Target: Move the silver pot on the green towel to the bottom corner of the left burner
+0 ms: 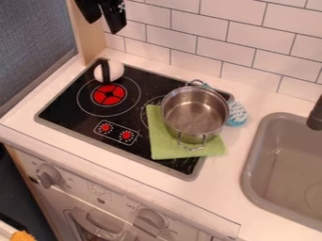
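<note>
Camera view: we had the black two-finger gripper [103, 27] up at the top left, above the back of the stove. Its fingers were apart with nothing between them. The round silver metal pot [196, 113] sat on the green cloth towel [159, 147], over the right part of the black cooktop [78, 121], open side up. One wire handle [190, 145] faced the front, the other the wall. The left burner [108, 95], red-centred with a thin outer ring, lay across from it.

Our read: approach step, grasp not made, transfer not begun. Next move called for bringing the gripper over to the pot and down on the near part of its rim, one finger inside, one outside. Then lift clear of the towel before going sideways, and set down at the burner's front edge.

Risks we saw: a low lift could have dragged the towel along, and a one-sided rim grip could have let the pot tip. Placement looked tight too: the white round object with a black band [108, 71] stood at the burner's back, the red-marked control panel [116, 132] just in front.
</note>
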{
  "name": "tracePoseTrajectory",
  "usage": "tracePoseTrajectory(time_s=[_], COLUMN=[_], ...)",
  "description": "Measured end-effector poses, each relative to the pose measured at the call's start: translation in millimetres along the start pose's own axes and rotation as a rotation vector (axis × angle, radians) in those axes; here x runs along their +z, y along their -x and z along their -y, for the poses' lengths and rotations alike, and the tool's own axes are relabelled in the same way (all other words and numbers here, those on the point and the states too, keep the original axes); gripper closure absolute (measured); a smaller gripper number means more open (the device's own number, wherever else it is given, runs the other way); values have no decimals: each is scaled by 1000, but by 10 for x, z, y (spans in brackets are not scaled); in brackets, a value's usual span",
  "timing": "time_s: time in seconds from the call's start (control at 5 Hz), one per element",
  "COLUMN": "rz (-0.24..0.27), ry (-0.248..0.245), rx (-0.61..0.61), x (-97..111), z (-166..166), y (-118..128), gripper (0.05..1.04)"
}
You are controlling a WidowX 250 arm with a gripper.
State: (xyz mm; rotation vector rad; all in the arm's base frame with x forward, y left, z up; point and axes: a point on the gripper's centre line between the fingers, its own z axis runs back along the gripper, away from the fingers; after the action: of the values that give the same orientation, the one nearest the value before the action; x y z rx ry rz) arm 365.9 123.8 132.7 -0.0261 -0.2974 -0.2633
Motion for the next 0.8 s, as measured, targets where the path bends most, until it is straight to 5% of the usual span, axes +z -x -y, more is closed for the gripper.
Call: tracePoseTrajectory(time_s=[0.8], rz=[-44], ry=[112], rx=[136], x=[-344], z=[817], y=[299], gripper=[83])
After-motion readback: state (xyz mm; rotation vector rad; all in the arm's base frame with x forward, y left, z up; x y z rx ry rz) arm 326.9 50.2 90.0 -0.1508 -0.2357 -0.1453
